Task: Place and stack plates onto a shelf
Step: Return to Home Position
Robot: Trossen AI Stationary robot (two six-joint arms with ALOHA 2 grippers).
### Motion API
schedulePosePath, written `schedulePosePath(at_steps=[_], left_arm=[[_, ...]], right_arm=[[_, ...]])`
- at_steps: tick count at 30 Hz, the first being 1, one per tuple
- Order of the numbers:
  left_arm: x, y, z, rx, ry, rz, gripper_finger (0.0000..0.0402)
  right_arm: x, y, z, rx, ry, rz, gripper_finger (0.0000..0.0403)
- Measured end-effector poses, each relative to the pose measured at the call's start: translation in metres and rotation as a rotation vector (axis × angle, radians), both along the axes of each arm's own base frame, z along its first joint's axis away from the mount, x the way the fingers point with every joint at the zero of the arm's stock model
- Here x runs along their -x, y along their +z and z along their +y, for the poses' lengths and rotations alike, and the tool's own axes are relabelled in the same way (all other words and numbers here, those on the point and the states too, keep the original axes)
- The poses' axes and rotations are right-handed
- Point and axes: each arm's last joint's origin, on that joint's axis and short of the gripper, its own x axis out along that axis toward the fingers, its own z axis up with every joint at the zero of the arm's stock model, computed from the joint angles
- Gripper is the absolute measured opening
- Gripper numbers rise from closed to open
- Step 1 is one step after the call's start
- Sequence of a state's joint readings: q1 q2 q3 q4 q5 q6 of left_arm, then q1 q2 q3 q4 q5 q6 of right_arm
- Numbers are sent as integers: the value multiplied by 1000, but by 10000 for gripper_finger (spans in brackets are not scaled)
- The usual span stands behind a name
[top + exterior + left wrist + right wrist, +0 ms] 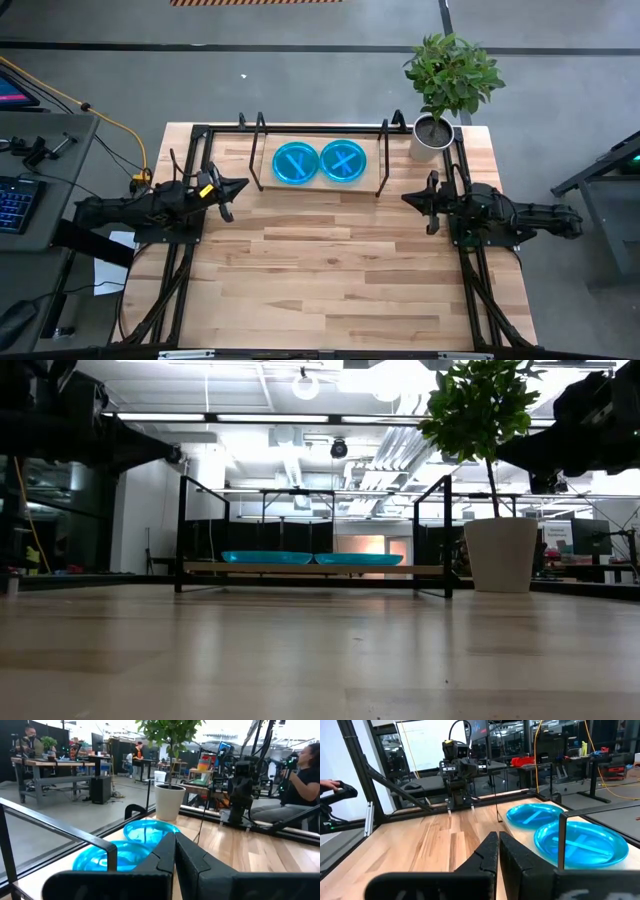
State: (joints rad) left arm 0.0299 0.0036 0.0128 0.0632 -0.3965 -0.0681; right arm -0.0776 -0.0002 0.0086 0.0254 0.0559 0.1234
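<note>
The shelf [315, 186] stands at the table's far edge, a light-wood board [310, 569] between black wire frames. Two cyan-blue plates lie flat on it side by side, the left one [295, 162] and the right one [343, 161]; in the low view they show as thin cyan rims [267, 557] [358, 559]. Whether more plates lie under them, I cannot tell. My left gripper [243, 185] [175, 852] hovers shut just left of the shelf's near corner. My right gripper [404, 197] [498, 845] hovers shut just right of it. Both point toward each other and hold nothing.
A potted plant in a white pot [432, 135] [500, 555] stands at the table's far right corner, beside the shelf. The black frame rails [190, 200] run along the table's sides. Bare wood tabletop [330, 270] lies between and in front of the arms. A seated person [305, 780] shows beyond the table.
</note>
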Motion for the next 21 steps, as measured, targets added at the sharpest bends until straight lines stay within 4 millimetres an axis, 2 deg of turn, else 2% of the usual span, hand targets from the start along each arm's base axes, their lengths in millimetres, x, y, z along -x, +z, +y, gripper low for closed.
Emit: schedulePosePath(at_steps=[21], left_arm=[[0,0,0,0,0,-1,1]], right_arm=[[0,0,-1,0,-6,3,3]])
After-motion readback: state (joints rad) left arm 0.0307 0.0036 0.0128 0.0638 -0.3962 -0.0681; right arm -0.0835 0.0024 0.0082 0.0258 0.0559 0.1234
